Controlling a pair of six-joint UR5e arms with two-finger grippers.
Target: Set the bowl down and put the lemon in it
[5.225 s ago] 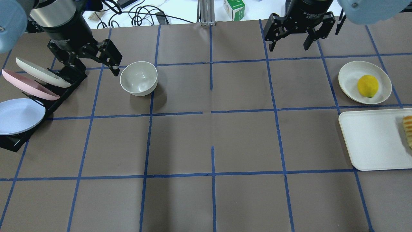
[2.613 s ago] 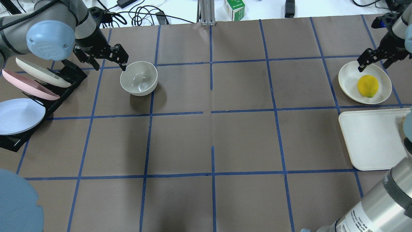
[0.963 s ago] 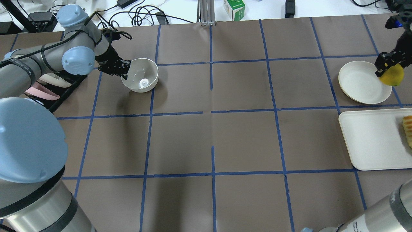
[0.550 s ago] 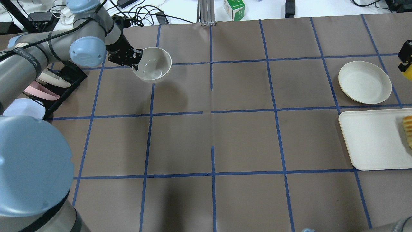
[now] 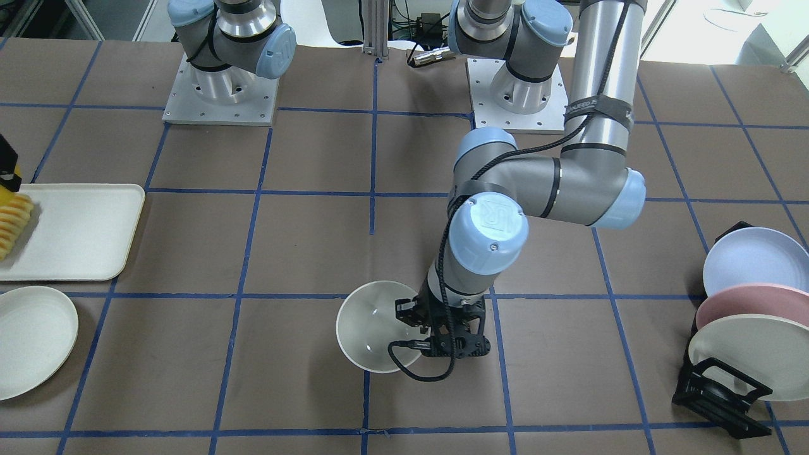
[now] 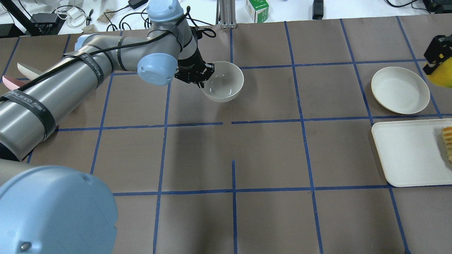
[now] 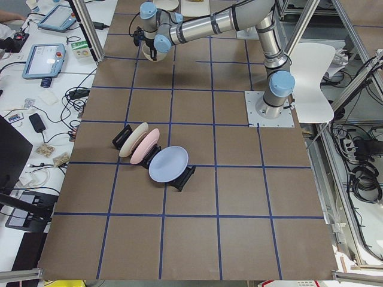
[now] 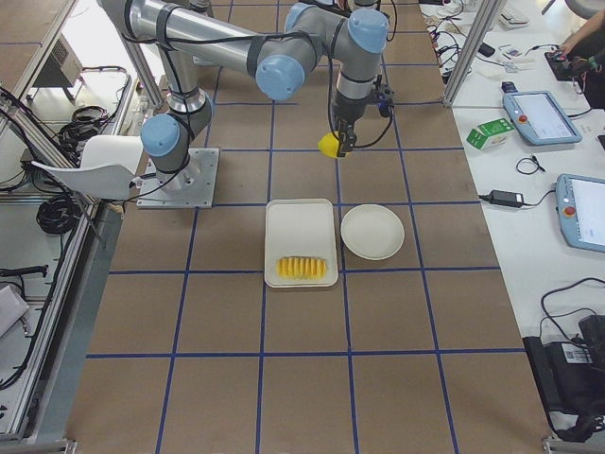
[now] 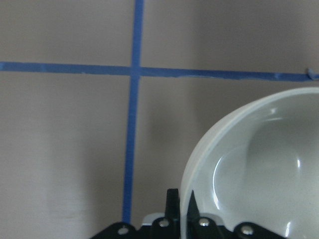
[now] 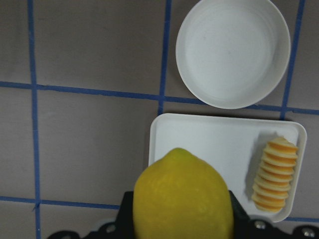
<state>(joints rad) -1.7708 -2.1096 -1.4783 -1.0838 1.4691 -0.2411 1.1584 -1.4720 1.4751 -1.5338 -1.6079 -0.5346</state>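
Both claws are clamped on loads: the left claw (image 6: pixel 203 78) pinches the rim of the bowl (image 6: pixel 224 84), holding it over the surface (image 6: pixel 268 151) in the overhead view's upper middle, while the right claw (image 6: pixel 435 65) grips the lemon (image 6: pixel 442 77) at that view's right edge.

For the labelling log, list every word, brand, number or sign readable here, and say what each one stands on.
"WANJEED" on the black strap around the left arm; the marks after it are unclear.
"UR" logo on that arm's blue joint cap.
Green carton: print too small to read.
Tablet screens: too small to read.
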